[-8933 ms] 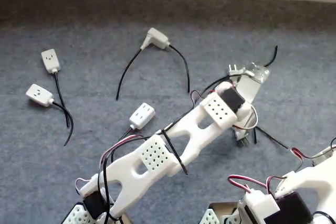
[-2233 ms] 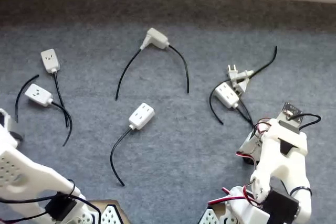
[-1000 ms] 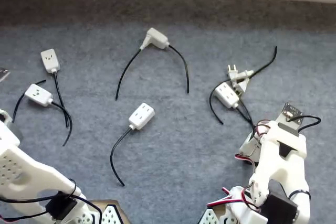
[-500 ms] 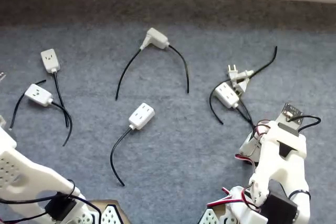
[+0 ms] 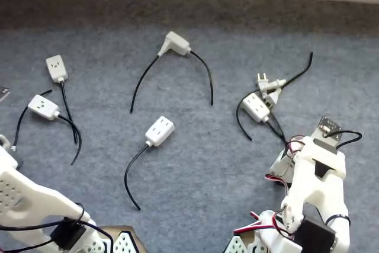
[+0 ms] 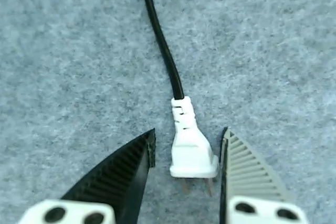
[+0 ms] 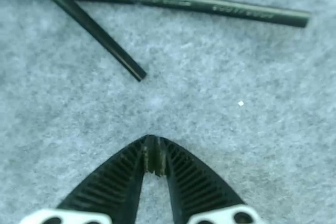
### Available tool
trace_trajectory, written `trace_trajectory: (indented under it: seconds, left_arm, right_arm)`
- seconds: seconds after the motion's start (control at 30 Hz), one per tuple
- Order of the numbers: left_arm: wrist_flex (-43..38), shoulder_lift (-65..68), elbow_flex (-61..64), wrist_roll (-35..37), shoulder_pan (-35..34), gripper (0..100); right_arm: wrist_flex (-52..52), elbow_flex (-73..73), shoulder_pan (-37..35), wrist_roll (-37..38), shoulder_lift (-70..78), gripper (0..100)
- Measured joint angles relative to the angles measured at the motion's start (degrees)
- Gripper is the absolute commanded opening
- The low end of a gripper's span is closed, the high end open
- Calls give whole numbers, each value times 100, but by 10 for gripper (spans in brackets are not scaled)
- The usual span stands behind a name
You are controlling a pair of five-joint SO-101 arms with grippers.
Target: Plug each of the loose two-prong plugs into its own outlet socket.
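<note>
Step in hand: pick-up of one loose plug with my left pincer (image 6: 189,132). The jaws are spread, one on either side of the white two-prong plug (image 6: 193,155), and neither touches it as far as I can see. The plug lies flat on the grey carpet (image 6: 273,51) with its prongs toward my wrist and its black cord (image 6: 160,40) running away from me. Straddled, not yet gripped.

From above, my left arm (image 5: 23,197) is at the near-left edge, and that cord arcs just beside the nearest socket (image 5: 44,106). A second socket (image 5: 57,68) lies just beyond it, and both are face up. A third socket (image 5: 160,130) lies mid-carpet. A fourth socket (image 5: 256,107) is over on the right, just beside another plug (image 5: 266,81) whose prongs look bare, so I judge it unmated. An angled plug (image 5: 176,44) lies on the far side, already seated in a socket.

Right pincer (image 7: 153,156): pressed together, pinching nothing, low over bare carpet near two cord ends (image 7: 137,74).

Progress, my judgement: early — only one plug looks seated.

Next move calls for:
- Close squarely across the plug body, behind the prongs, so they stay clear.
- Lift, then turn the prongs to line up with the slots of the nearest socket.

Likely trouble: the body is short and tapered and may squirt out of the jaws. The socket is loose on carpet and may slide under a push — it probably needs bracing.
</note>
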Motion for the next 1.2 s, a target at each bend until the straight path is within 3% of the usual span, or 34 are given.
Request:
trace_trajectory:
  seconds: [0.33, 0.87, 1.2]
  left_arm:
    - [-308, 440, -193, -475, -246, 197]
    - [-325, 1160, -1758, -536, -501, 198]
    - [862, 888, -2418, -932, -668, 196]
  right_arm:
    - [0, 0, 0, 0, 0, 9]
    - [0, 0, -18, 26, 0, 9]
    - [0, 0, -18, 281, 0, 9]
